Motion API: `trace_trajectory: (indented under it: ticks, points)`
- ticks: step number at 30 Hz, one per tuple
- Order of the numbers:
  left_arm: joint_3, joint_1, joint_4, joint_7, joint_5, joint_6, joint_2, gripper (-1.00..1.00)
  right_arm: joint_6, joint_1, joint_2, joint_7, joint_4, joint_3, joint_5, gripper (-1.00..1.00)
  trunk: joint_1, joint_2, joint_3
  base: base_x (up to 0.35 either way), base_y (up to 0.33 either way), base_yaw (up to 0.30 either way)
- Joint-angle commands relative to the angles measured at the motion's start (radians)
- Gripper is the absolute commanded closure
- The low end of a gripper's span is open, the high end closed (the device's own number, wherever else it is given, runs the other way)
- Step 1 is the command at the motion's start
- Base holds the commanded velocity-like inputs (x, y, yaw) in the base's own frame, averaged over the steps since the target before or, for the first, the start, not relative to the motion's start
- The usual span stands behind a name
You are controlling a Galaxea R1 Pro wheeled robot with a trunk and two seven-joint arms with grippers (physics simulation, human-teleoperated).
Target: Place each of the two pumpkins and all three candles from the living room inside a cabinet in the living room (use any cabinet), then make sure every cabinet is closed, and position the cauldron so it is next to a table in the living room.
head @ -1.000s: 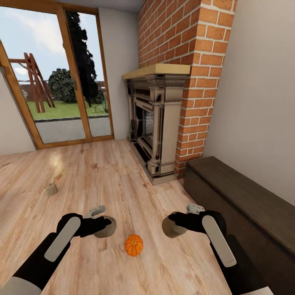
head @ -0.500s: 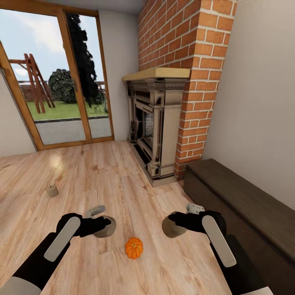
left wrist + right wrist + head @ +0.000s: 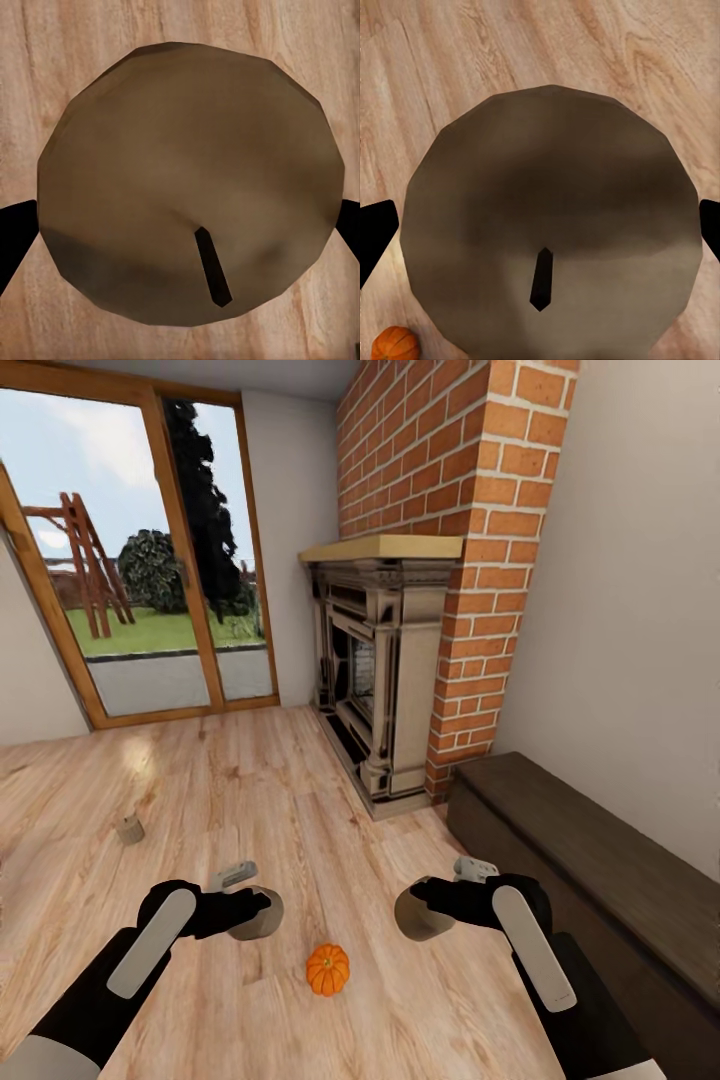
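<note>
My left gripper [image 3: 252, 912] is shut on a beige candle [image 3: 262, 916], held low over the plank floor. My right gripper [image 3: 428, 913] is shut on a second candle [image 3: 414, 916]. In the left wrist view the candle top [image 3: 187, 150] with its dark wick sits between the black fingers [image 3: 13, 232]. The right wrist view shows the other candle top [image 3: 547, 195] and the pumpkin [image 3: 395, 344]. That orange pumpkin [image 3: 328, 969] lies on the floor between my arms. A third candle [image 3: 130, 829] stands on the floor at far left. The dark-brown cabinet [image 3: 600, 860] runs along the right wall, shut.
An ornate beige-and-black fireplace [image 3: 378, 670] stands under the brick chimney [image 3: 450, 460], just beyond the cabinet. Glazed wooden doors [image 3: 140, 560] fill the back left wall. Open plank floor [image 3: 250, 780] lies ahead.
The whole picture has shifted slightly downward, so the camera has moved. Both arms keep the same pose with their candles held.
</note>
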Motion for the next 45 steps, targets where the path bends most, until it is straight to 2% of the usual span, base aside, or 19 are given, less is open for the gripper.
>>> trace_trajectory:
  ticks: [1, 23, 45]
  points:
    - [-0.002, -0.001, -0.001, 0.011, 0.01, 0.0, 0.001, 1.0, 0.002, -0.001, -0.001, -0.01, -0.001, 0.002, -0.009, 1.0, -0.004, 0.007, 0.002, -0.075, 0.0, 0.0]
    - [-0.002, -0.001, -0.001, 0.011, 0.01, 0.0, 0.002, 1.0, 0.003, -0.001, -0.001, -0.011, -0.001, 0.002, -0.01, 1.0, -0.088, 0.161, 0.069, -0.095, 0.0, -0.015]
    - [-0.002, -0.001, -0.001, 0.011, 0.01, 0.0, 0.003, 1.0, 0.003, -0.001, -0.001, -0.011, 0.0, 0.002, -0.01, 1.0, -0.173, 0.315, 0.129, -0.022, 0.0, -0.243]
